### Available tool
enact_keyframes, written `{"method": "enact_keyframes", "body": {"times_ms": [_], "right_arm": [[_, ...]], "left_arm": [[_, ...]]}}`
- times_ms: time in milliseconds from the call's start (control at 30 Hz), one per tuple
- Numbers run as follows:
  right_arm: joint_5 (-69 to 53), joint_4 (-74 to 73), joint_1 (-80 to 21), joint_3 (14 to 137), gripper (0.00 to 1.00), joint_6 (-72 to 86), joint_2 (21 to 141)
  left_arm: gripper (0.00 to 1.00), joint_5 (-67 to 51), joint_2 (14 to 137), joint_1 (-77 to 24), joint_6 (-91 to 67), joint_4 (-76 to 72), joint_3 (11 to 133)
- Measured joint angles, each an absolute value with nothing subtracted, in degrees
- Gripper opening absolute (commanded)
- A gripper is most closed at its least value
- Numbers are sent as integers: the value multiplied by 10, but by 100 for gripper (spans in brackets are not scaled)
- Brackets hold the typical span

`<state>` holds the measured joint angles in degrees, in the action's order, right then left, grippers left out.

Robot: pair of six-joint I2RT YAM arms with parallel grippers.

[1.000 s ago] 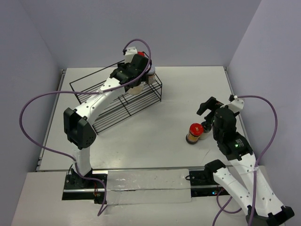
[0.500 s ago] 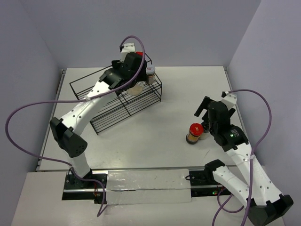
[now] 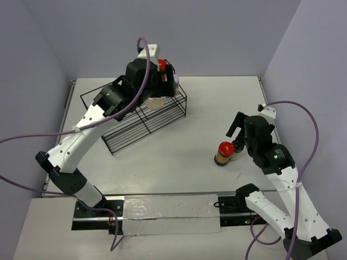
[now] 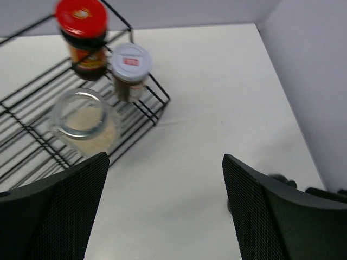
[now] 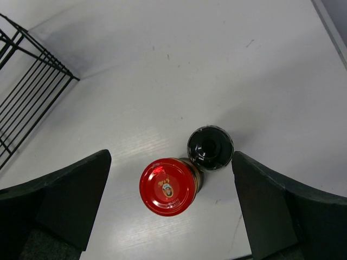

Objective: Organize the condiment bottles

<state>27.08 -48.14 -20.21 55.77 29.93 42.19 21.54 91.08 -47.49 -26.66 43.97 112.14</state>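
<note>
Left gripper [image 3: 167,80] hangs above the right end of the black wire rack [image 3: 130,132], jaws spread with nothing between them. Under it stand three jars in the rack: the racked red-lidded jar [image 3: 161,65], the grey-lidded jar [image 3: 175,85], partly hidden by the gripper, and the clear pale jar [image 3: 155,102]. Well apart, on the right of the tabletop [image 3: 206,108], the right gripper [image 3: 236,134] hovers wide open and empty beside the loose red-lidded jar [image 3: 224,151] and the black-lidded jar [image 3: 237,148], which stand just beside each other. No writing can be read from this height.

From the left wrist, the left gripper [image 4: 165,162] shows both fingers [image 4: 54,216] wide apart over bare tabletop [image 4: 217,81]. The racked red-lidded jar [image 4: 81,16] has a small emblem on its lid and an orange band on its dark body, both too blurred to read. The grey-lidded jar [image 4: 130,62], close beside it, carries a small red label on its lid, the text illegible. The clear pale jar [image 4: 84,122] stands lower in the rack [image 4: 157,97], blurred.

From the right wrist, the right gripper [image 5: 171,160] hangs open above the two jars. The loose red-lidded jar [image 5: 168,187] bears a gold emblem with lettering too small to read. The black-lidded jar [image 5: 210,147] looks to touch it and has a plain glossy lid. A corner of the rack [image 5: 32,65] shows at the upper left.
</note>
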Motion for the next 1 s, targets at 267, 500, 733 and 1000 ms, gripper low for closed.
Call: {"method": "enact_keyframes", "body": {"times_ms": [267, 500, 733, 1000], "right_arm": [[209, -534, -202, 562, 100, 306, 422], [145, -538, -202, 501, 100, 324, 429], [129, -535, -216, 481, 100, 336, 471], [158, -532, -219, 480, 98, 347, 510]], "left_arm": [[93, 164, 960, -525, -270, 438, 1100], [93, 164, 968, -522, -288, 436, 1091], [93, 174, 964, -522, -298, 432, 1085], [93, 180, 960, -522, -298, 430, 1080]]}}
